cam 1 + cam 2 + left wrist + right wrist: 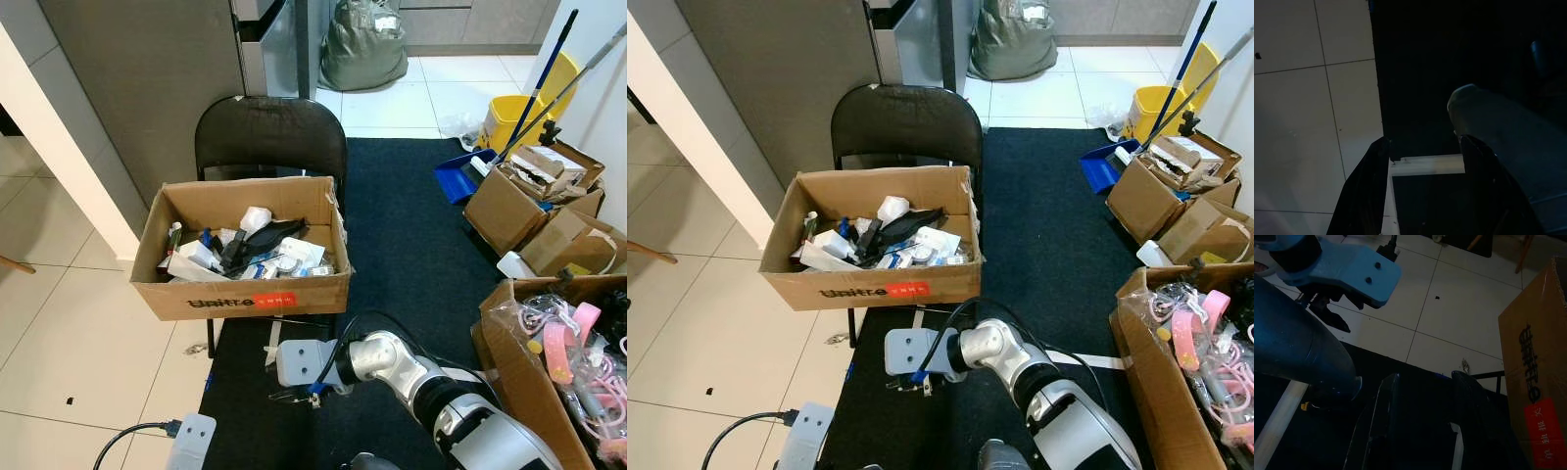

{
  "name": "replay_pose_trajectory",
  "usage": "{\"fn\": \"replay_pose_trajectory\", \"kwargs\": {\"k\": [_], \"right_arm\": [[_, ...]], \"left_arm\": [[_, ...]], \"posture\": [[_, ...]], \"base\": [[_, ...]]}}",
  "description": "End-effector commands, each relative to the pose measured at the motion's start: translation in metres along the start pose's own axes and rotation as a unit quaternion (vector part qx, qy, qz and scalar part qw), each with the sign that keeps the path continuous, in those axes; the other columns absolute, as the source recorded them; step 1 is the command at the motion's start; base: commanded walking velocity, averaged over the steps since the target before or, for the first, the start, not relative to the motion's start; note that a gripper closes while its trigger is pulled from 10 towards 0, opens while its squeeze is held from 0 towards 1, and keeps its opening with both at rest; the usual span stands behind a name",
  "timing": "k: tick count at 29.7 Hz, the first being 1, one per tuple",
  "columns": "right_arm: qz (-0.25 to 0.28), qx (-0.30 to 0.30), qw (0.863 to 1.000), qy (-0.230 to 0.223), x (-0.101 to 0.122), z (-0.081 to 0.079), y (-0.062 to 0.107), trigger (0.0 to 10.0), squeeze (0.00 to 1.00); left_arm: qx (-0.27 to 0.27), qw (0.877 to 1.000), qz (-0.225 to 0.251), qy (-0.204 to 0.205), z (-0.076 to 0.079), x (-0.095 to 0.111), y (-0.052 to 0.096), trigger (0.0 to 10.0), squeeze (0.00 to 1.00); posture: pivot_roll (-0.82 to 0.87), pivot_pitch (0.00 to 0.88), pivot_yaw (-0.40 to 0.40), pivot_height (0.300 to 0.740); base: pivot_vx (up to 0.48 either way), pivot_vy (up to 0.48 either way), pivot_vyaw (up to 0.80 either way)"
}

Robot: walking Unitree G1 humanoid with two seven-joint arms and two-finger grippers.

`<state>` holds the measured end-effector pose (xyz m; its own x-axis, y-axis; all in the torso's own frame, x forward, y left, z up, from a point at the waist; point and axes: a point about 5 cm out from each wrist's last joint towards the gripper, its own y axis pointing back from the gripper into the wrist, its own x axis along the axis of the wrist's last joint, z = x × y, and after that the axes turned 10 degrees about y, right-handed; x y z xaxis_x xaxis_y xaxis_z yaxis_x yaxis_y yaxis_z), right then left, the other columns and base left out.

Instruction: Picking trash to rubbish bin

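A cardboard box packed with trash rests on a black chair. My right arm reaches across to the left, low over the dark carpet in front of the box. Its gripper points left and a little down and is open, with only carpet between its black fingers. A small scrap of litter lies on the tile by the chair leg, and is the litter scrap in the right wrist view. My left gripper hangs open at the lower left, over a white tape strip at the carpet edge.
The dark carpet runs back toward a full rubbish bag. Several open cardboard boxes, a yellow mop bucket and a blue dustpan crowd the right. A box of pink items stands near my right side. A cable hangs from my left gripper above the tile.
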<state>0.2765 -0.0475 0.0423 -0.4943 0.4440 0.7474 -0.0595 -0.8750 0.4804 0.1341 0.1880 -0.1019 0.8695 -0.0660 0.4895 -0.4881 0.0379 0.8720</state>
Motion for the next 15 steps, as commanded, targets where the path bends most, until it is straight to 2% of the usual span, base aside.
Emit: {"fn": "replay_pose_trajectory", "kwargs": {"k": [1,7,15], "right_arm": [[0.002,0.005,1.000,-0.002,0.000,-0.003,-0.002,10.0,0.00],[0.002,0.005,1.000,-0.002,-0.001,-0.004,-0.001,10.0,0.00],[0.002,0.005,1.000,-0.002,0.000,-0.003,-0.001,10.0,0.00]], "left_arm": [[-0.003,0.998,-0.066,-0.002,-0.003,-0.039,0.009,10.0,0.00],[0.000,0.997,-0.074,-0.002,-0.006,-0.046,0.012,10.0,0.00],[-0.007,0.998,-0.069,-0.002,0.007,-0.036,0.007,10.0,0.00]], "posture": [[-0.04,0.080,0.051,0.740],[-0.04,0.080,0.051,0.740],[-0.04,0.086,0.053,0.740]], "base": [[0.000,0.000,0.00],[0.000,0.000,0.00],[0.000,0.000,0.00]]}}
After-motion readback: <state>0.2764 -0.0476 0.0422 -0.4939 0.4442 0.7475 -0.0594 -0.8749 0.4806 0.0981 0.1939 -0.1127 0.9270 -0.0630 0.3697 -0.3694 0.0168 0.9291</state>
